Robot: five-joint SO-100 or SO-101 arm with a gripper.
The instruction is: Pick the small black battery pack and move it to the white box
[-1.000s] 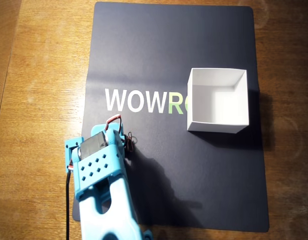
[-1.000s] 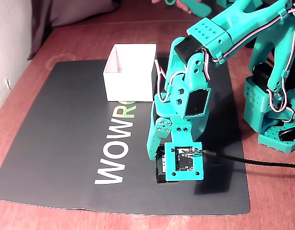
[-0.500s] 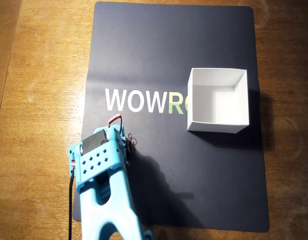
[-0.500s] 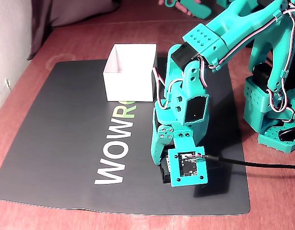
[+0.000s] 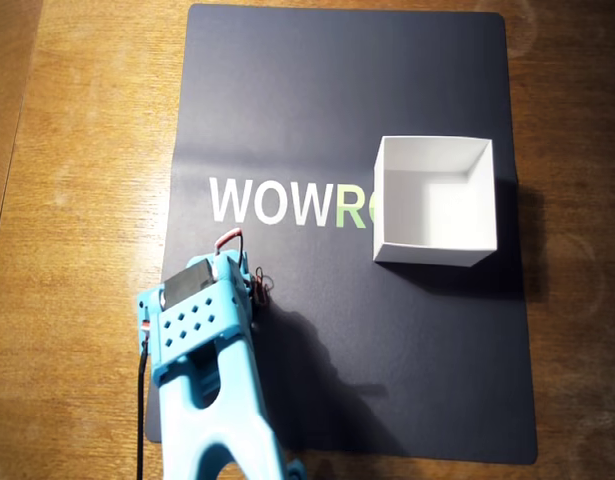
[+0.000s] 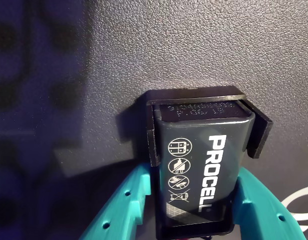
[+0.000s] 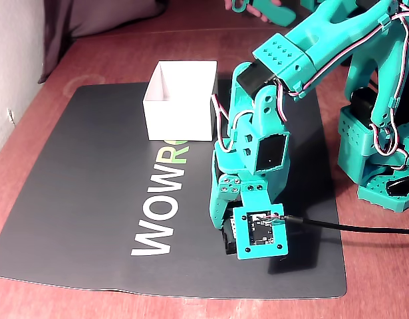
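Note:
The small black battery pack (image 6: 199, 165), with white PROCELL lettering, lies on the dark mat in the wrist view. My gripper (image 6: 194, 176) is shut on it, one turquoise finger (image 6: 128, 200) against each long side. From overhead, the gripper (image 5: 215, 278) sits at the mat's lower left and hides the pack; only thin red-black wires (image 5: 259, 286) stick out. The fixed view shows a black block (image 7: 225, 240) under my lowered wrist. The white box (image 5: 432, 248) stands open and empty at the mat's right, well away from the gripper, and appears again in the fixed view (image 7: 179, 119).
A dark mat (image 5: 337, 90) with WOWRO lettering covers the wooden table (image 5: 77, 150). In the fixed view, my own turquoise arm base (image 7: 377, 133) stands at the right. A black cable (image 7: 350, 228) trails right from my wrist.
The gap between the jaws has not changed. The wrist sank slightly towards the mat, then held still. The box has not moved.

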